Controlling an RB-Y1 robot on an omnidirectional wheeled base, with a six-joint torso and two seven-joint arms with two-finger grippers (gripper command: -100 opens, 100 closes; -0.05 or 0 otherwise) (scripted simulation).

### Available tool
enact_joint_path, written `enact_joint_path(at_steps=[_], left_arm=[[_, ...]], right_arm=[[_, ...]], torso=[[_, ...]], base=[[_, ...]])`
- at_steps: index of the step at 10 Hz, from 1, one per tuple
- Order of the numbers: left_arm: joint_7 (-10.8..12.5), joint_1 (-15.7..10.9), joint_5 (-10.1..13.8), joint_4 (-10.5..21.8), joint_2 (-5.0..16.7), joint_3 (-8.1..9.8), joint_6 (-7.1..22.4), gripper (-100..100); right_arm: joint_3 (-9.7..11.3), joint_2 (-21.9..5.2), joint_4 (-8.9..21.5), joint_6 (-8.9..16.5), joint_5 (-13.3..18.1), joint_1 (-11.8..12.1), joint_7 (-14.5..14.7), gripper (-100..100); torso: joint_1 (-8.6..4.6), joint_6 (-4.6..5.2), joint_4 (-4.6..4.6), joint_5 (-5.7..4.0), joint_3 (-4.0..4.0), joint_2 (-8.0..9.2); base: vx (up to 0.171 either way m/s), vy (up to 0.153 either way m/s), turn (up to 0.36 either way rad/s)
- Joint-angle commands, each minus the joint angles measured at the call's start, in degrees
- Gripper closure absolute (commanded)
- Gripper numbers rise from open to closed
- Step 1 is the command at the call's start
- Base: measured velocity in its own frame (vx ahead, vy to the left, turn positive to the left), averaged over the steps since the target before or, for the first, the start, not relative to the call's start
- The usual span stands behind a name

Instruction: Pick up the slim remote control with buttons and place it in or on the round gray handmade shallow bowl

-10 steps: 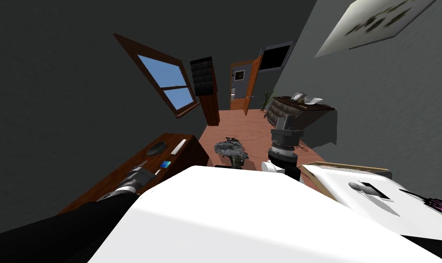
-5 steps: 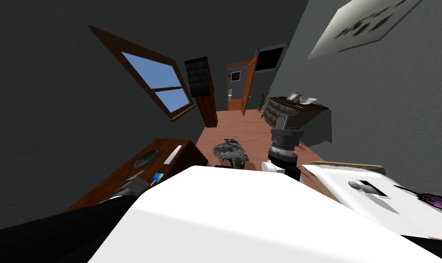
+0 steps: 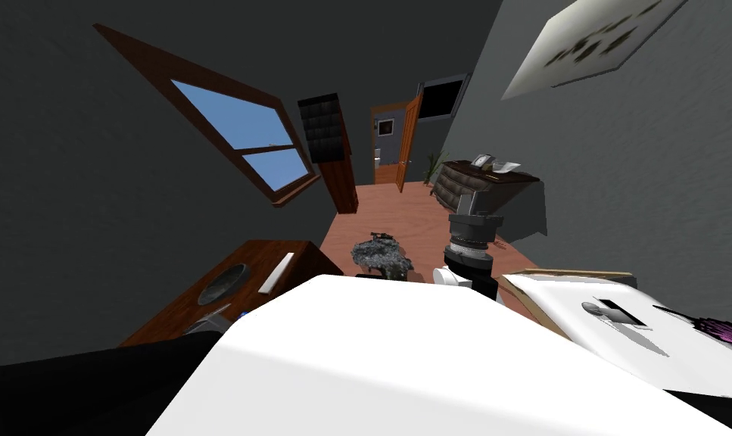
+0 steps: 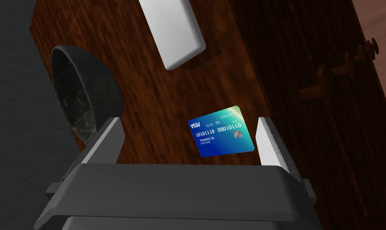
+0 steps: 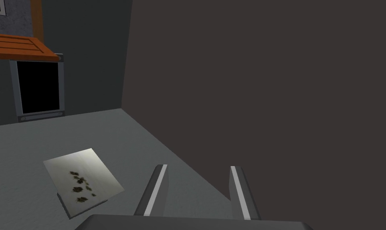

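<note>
The left gripper (image 4: pixel 190 139) hovers over a dark wooden tabletop (image 4: pixel 156 92), its fingers (image 4: pixel 108 137) spread wide with nothing held between them. Under the gap lies a blue bank card (image 4: pixel 222 131), flat on the wood and nearer the finger on the side away from the bowl. The remote control (image 4: pixel 172 32), a plain light grey slab whose buttons I cannot make out, lies flat on the tabletop beyond the fingertips, past the card and apart from it, with no finger touching it. The bowl (image 4: pixel 84 96), round, shallow and dark grey, sits on the same tabletop to one side of the remote control and apart from it. One finger's tip overlaps the bowl's rim in the left wrist view, though I cannot tell whether they touch. In the head view the bowl lies on the wall side of the tabletop, and the remote control lies beside it toward the room, its length running roughly along the tabletop's edge. The cabinet front (image 4: pixel 331 80) below the tabletop carries dark knobs (image 4: pixel 371 44). The right arm (image 3: pixel 470 246) stands upright over the reddish floor (image 3: pixel 417 216), well apart from the tabletop. The right gripper (image 5: pixel 198 169) has its fingers parted with a clear gap and holds nothing.
</note>
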Motion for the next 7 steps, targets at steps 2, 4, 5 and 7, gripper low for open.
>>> enact_joint_path(at_steps=[2, 4, 5, 7], left_arm=[[1.98, 3.72, 4.02, 1.17, 2.03, -0.15, 2.63, -100], [3.23, 5.65, 6.19, 1.68, 2.79, -0.56, 4.50, -100], [4.42, 7.37, 8.00, 2.21, 3.49, -1.10, 6.25, -100], [5.56, 8.87, 9.86, 2.76, 4.11, -1.76, 7.88, -100]], right_arm=[[0.00, 0.00, 0.00, 0.00, 0.00, 0.00, 0.00, 0], [0.00, 0.00, 0.00, 0.00, 0.00, 0.00, 0.00, 0], [0.00, 0.00, 0.00, 0.00, 0.00, 0.00, 0.00, 0], [0.00, 0.00, 0.00, 0.00, 0.00, 0.00, 0.00, 0]], torso=[[-0.02, 0.00, 0.00, 0.00, 0.01, 0.04], [-0.15, -0.01, -0.01, -0.03, -0.02, 0.00], [-0.07, 0.00, 0.01, -0.02, 0.03, 0.07], [0.05, -0.02, -0.02, 0.02, -0.05, -0.06]], base=[[0.172, 0.056, -0.054], [0.141, 0.047, -0.047], [0.214, 0.085, -0.070], [0.183, 0.115, 0.010]])
